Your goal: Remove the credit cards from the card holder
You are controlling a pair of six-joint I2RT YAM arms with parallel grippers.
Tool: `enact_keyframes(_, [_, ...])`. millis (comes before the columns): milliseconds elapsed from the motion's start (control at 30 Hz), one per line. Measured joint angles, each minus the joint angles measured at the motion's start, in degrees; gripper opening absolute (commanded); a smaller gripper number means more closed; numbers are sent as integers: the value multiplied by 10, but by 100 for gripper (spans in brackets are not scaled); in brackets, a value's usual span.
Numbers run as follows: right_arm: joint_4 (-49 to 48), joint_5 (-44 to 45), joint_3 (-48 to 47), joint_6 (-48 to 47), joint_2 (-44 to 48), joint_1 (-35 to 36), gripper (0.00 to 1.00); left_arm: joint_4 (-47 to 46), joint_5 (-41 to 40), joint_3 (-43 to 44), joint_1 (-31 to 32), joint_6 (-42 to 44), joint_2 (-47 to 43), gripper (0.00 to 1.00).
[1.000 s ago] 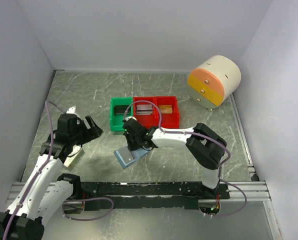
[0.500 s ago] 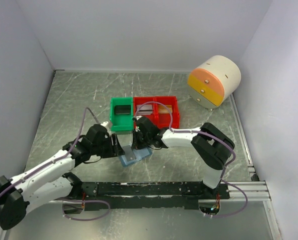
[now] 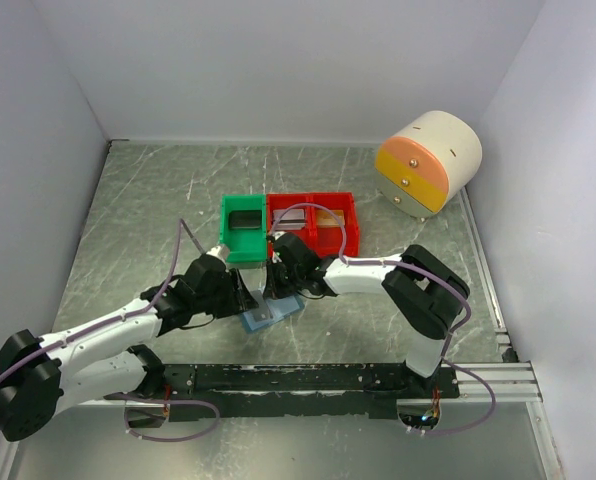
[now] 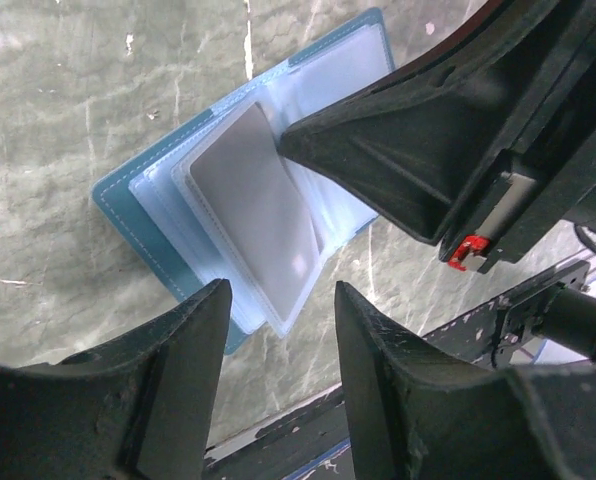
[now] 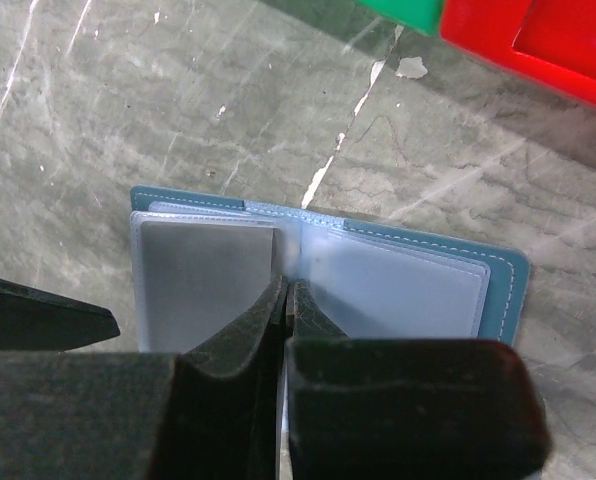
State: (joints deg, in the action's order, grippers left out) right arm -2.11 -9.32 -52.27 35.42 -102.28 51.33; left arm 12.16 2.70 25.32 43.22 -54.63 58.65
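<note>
The slate-blue card holder [image 3: 271, 312] lies open on the table, its pale-blue clear pockets facing up [image 4: 168, 215] [image 5: 398, 285]. A grey credit card [image 4: 253, 205] sits in the left pocket, also seen in the right wrist view [image 5: 203, 280]. My right gripper [image 3: 278, 288] is shut with its tips at the holder's middle fold [image 5: 286, 290], a thin pale sliver between them. My left gripper [image 3: 240, 298] is open and empty. It hovers just left of the holder, and the near edge of the card's pocket lies between its fingertips [image 4: 281, 290].
A green bin [image 3: 242, 228] and a red bin [image 3: 318, 222] stand right behind the holder. A cream drum with orange and yellow drawers [image 3: 428, 162] sits at the back right. A black rail [image 3: 308, 380] runs along the front edge. White walls close in both sides.
My left arm has swung in from the far left to the holder's left side. The holder, already open on the table a second ago, has only shifted and turned a little.
</note>
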Motion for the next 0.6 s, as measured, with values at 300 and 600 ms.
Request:
enact_keyframes(300, [0, -2, 0, -1, 0, 0, 0, -17, -9, -4, 4, -24, 1, 42])
enact_keyframes(600, [0, -4, 0, -1, 0, -1, 2, -25, -12, -6, 5, -29, 17, 43])
